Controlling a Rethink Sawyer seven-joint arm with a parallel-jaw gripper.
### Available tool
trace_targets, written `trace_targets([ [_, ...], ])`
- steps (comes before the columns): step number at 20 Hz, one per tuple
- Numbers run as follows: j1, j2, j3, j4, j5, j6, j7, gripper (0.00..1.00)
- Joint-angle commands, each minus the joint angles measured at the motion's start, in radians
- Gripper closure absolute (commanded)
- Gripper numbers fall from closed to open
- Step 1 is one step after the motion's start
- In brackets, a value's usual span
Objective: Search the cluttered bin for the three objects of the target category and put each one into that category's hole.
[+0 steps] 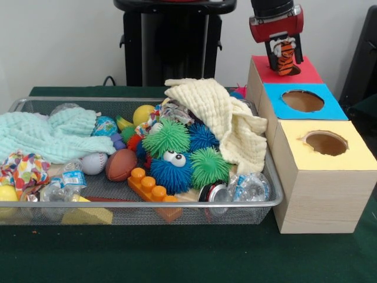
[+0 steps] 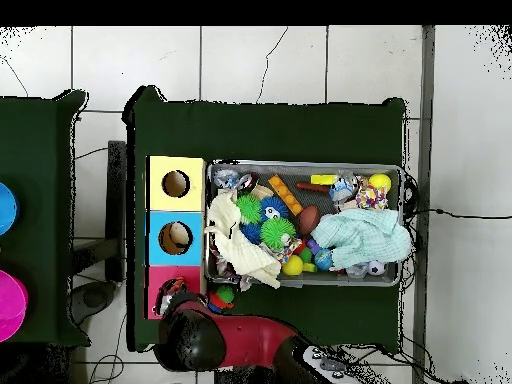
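Note:
My gripper (image 1: pixel 285 62) is shut on a small orange plush animal with black stripes (image 1: pixel 287 53). It holds the plush upright just over the red paper surround (image 1: pixel 303 73) at the far end of the wooden box; the round hole there is hidden behind the plush and the fingers. In the overhead view the arm (image 2: pixel 235 340) reaches to the red surround (image 2: pixel 158 290). The wire mesh bin (image 1: pixel 147 204) stands left of the box, full of clutter, and also shows in the overhead view (image 2: pixel 300 164). No pale tan plush shows.
The blue-surround hole (image 1: pixel 303 100) and the yellow-surround hole (image 1: pixel 326 142) lie nearer the camera on the same box. The bin holds a cream cloth (image 1: pixel 218 118), a mint cloth (image 1: pixel 53 135), green (image 1: pixel 168 137) and blue (image 1: pixel 172 168) spiky balls, a football (image 1: pixel 121 165) and an orange brick (image 1: pixel 150 186).

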Motion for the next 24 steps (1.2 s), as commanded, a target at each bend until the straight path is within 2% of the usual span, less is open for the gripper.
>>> trace_targets([
  [1, 0.016, 0.025, 0.04, -0.078, 0.07, -0.056, 0.274, 0.0],
  [5, 0.036, -0.009, 0.015, -0.089, 0.099, 0.0, 0.266, 0.0],
  [9, 0.035, -0.042, 0.025, -0.081, 0.131, 0.059, 0.267, 0.0],
  [12, 0.039, -0.046, 0.012, -0.075, 0.14, 0.072, 0.255, 0.0],
  [19, 0.1, -0.011, -0.112, -0.096, 0.124, 0.058, 0.178, 0.0],
  [24, 0.149, -0.012, -0.188, -0.111, 0.137, 0.11, 0.163, 0.0],
])
